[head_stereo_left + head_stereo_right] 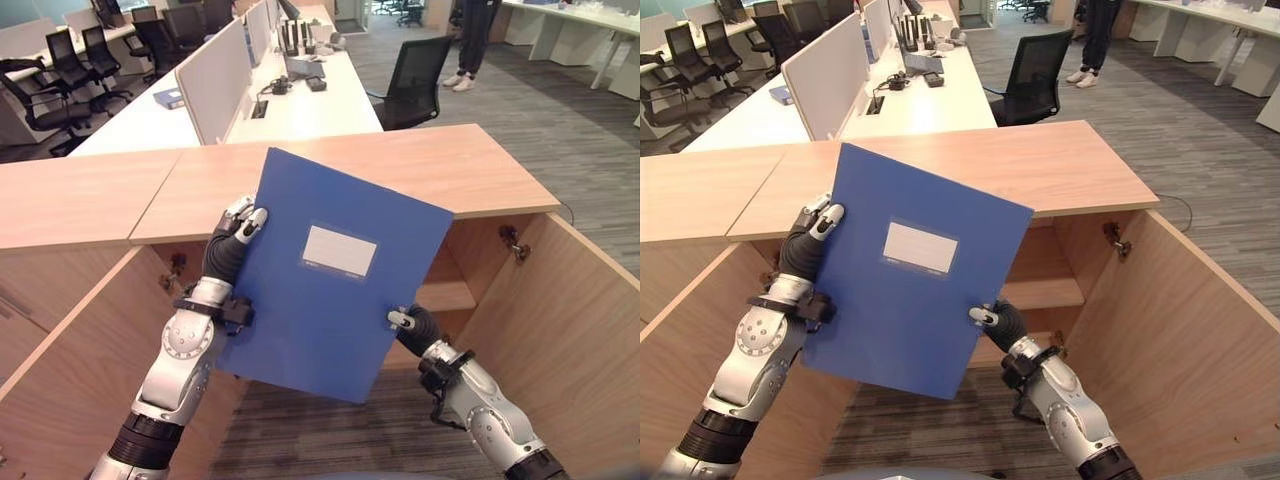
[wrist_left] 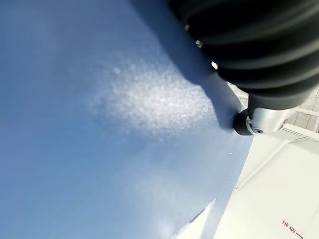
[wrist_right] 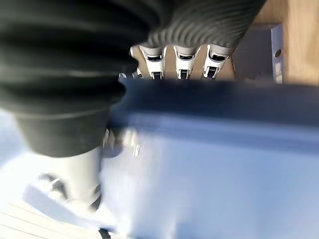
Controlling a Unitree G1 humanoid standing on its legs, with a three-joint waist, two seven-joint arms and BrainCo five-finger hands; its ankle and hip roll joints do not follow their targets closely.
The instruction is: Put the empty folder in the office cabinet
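Left robot hand grips blue folder, right hand open around its edge (right fingers apparently behind, wrist view).

Folder up in front of the open cabinet, tilted, held by the left hand; left hand on its left edge, right hand open around its lower right edge, fingers behind it, thumb in front; cabinet top just behind the folder's upper edge; shelf inside, to the right of the folder; doors swung out on either side, right door beside the right arm; beyond the cabinet a long worktop with a divider along it; chair to its right; a person stands further back.
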